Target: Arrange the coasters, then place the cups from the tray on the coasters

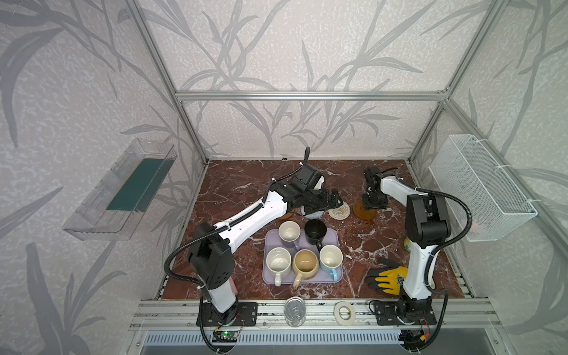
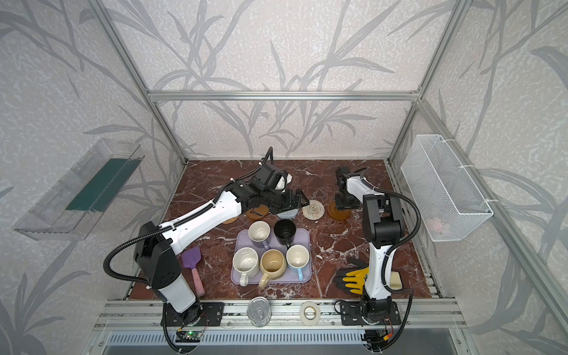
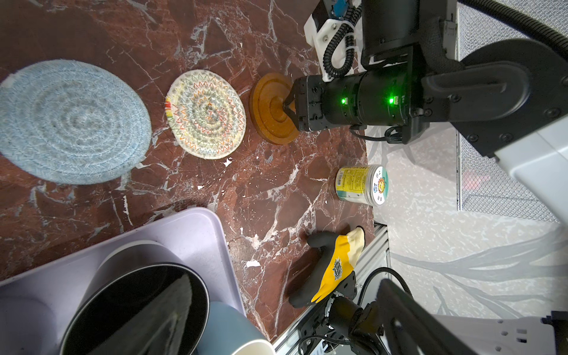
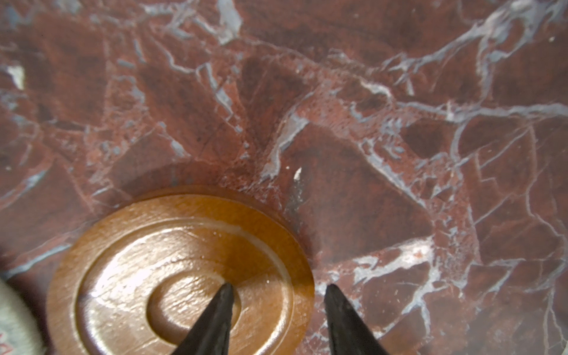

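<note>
Your right gripper [image 4: 278, 287] has its fingers apart, one each side of the brown coaster [image 4: 153, 246] rim, likely to nudge it in line. Your left gripper [image 1: 333, 198] hangs open, empty.

Wood coaster [image 4: 138, 246] glossy; blue coaster [image 3: 70, 123], cream coaster [image 3: 206, 113] rough cloth; tray [image 3: 196, 227] matt plstc.

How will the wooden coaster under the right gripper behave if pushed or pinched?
Probably stiff: the wooden coaster looks solid, with carved rings. Its glossy face and the marble table suggest it slides readily. Flat and thin, it likely gives the right gripper little edge.
</note>
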